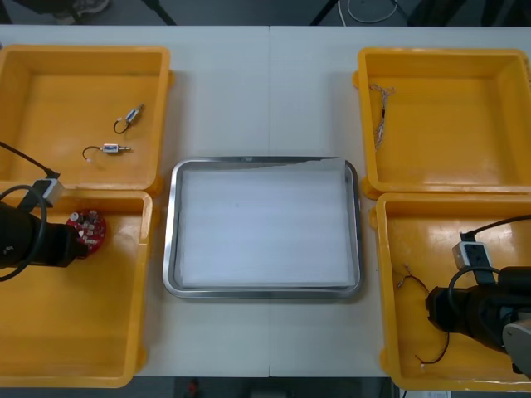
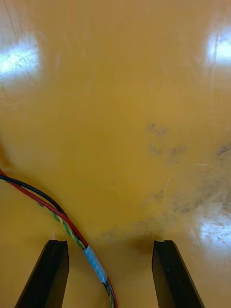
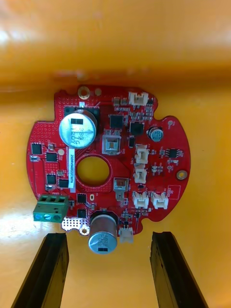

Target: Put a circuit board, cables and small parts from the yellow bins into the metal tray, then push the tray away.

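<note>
I am hovering my left gripper (image 1: 73, 240) in the near-left yellow bin (image 1: 75, 332), at 8 o'clock from the metal tray (image 1: 170, 249), with its fingers (image 3: 50, 269) standing apart. The round red circuit board (image 1: 87, 230) is lying flat on the bin floor just ahead of the tips, and its nearest edge is reaching in between them. That bin's side wall is standing between the board and the tray. From above the board is reading as a small red disc. My left wrist view is giving the detail: a centre hole, two silver cylinders and a green block (image 3: 50, 207).

My right gripper (image 1: 436, 308) is sitting in the near-right bin (image 1: 415, 232), at 4 o'clock from the tray, fingers (image 2: 173, 274) likewise apart. A cable (image 2: 72, 231) is running between them, close beside one finger. The wrist view is showing its red, black and yellow-green strands. Small metal parts (image 1: 131, 118) are lying at 10 o'clock.
</note>
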`<move>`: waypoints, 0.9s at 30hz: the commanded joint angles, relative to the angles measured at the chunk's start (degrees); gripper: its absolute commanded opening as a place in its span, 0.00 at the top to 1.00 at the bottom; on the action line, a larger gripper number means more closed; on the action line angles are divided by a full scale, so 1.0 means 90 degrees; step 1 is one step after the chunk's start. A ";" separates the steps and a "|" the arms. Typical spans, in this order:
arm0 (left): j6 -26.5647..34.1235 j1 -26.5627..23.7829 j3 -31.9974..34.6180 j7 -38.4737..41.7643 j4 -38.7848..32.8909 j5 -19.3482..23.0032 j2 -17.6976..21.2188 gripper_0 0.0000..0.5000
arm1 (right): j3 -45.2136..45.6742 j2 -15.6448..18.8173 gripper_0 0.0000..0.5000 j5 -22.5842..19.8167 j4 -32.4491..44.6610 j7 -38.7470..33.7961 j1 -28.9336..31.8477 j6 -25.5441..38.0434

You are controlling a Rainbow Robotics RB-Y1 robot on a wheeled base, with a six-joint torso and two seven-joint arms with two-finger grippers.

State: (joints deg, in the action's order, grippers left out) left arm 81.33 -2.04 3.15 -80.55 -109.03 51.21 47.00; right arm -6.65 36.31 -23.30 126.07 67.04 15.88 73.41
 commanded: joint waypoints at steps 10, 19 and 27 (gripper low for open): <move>-0.0287 0.0208 -0.0243 0.1108 0.0044 -0.0153 -0.0007 0.00 | -0.0257 0.0116 0.00 -0.0018 -0.0014 0.0090 0.0462 -0.0422; -0.0521 0.0217 -0.0409 0.1196 0.0073 -0.0251 -0.0007 0.00 | -0.0345 0.0234 0.00 0.0050 -0.0014 0.0109 0.0638 -0.0491; -0.0531 0.0247 -0.0429 0.1205 0.0073 -0.0300 -0.0007 0.18 | -0.0443 0.0282 0.00 0.0041 -0.0004 0.0139 0.0667 -0.0461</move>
State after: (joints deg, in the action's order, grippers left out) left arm 77.24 -1.53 -0.01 -73.85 -108.09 49.29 47.00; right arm -8.05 37.45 -23.11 126.04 67.05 19.14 69.17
